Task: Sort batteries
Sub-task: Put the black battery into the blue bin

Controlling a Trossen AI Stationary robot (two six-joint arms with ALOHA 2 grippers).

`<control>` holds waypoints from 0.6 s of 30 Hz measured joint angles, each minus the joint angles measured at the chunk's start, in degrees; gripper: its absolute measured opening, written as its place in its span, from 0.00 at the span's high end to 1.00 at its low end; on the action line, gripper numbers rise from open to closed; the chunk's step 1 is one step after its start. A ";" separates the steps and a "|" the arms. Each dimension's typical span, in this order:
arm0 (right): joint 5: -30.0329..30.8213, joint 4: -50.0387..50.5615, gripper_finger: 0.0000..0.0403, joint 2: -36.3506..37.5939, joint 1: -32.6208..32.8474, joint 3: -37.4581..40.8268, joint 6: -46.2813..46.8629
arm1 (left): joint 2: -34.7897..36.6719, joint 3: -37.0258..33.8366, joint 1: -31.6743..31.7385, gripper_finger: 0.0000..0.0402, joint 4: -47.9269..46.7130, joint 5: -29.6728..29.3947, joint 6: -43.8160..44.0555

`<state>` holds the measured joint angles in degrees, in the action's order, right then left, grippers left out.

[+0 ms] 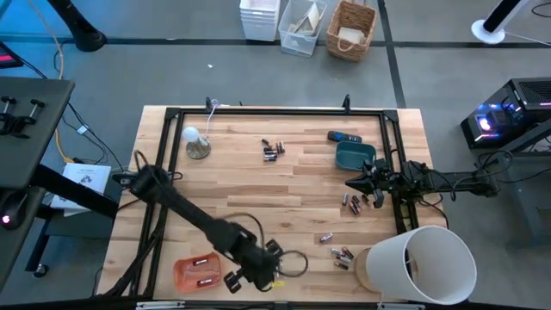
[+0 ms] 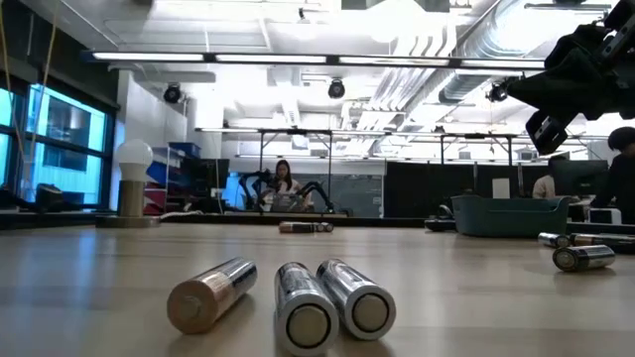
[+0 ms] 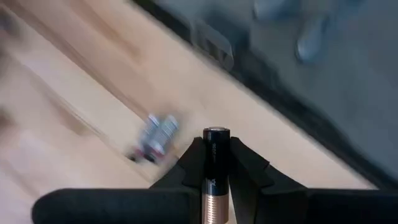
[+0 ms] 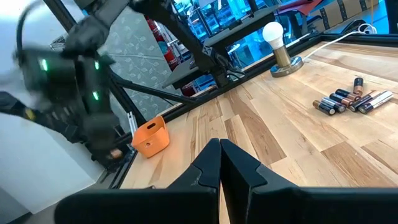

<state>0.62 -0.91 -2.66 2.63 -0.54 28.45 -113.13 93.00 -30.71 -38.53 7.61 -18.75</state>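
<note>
1. I saw one cylindrical battery with a dark body and a copper-coloured end (image 3: 214, 168) clamped between the two dark fingers of the left gripper (image 3: 216, 163), its dark end sticking out past the fingertips.
2. The left gripper (image 1: 258, 269) was at the near edge of the light wooden table (image 1: 284, 185), just beside the shallow orange plastic tray (image 1: 200, 272), which held two batteries.
3. A blurred cluster of loose cells (image 3: 155, 138) lay on the wood just beyond the held battery.
4. Other groups of dark and silvery batteries lay on the table: one (image 1: 273, 151) near the far middle, one (image 1: 355, 202) beside the right gripper, one (image 1: 337, 252) near the white cylindrical bin (image 1: 426, 263).
5. The right gripper (image 1: 357, 182) was fully closed on nothing, its fingertips (image 4: 219, 149) pressed together, near the dark teal tray (image 1: 355, 156).
6. A white bulb on a round metal base (image 1: 195, 142) stood at the far left of the table.
</note>
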 joint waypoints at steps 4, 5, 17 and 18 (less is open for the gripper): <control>-0.02 0.00 1.00 0.00 -0.01 0.02 -0.01 | 7.10 -4.22 4.86 0.93 9.75 -3.09 0.12; -0.01 0.00 1.00 -0.02 -0.01 0.01 0.00 | 8.75 -5.73 6.64 0.93 13.79 -3.22 0.14; 0.00 0.02 1.00 -0.09 -0.01 0.01 0.00 | 2.51 -16.51 31.47 0.93 67.69 -3.55 25.18; 0.00 0.00 1.00 -0.18 -0.02 0.01 -0.01 | 0.87 -16.55 33.21 0.93 70.20 -3.68 27.82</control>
<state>0.62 -0.91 -2.84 2.61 -0.53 28.43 -112.26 76.45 2.49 31.66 3.93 9.07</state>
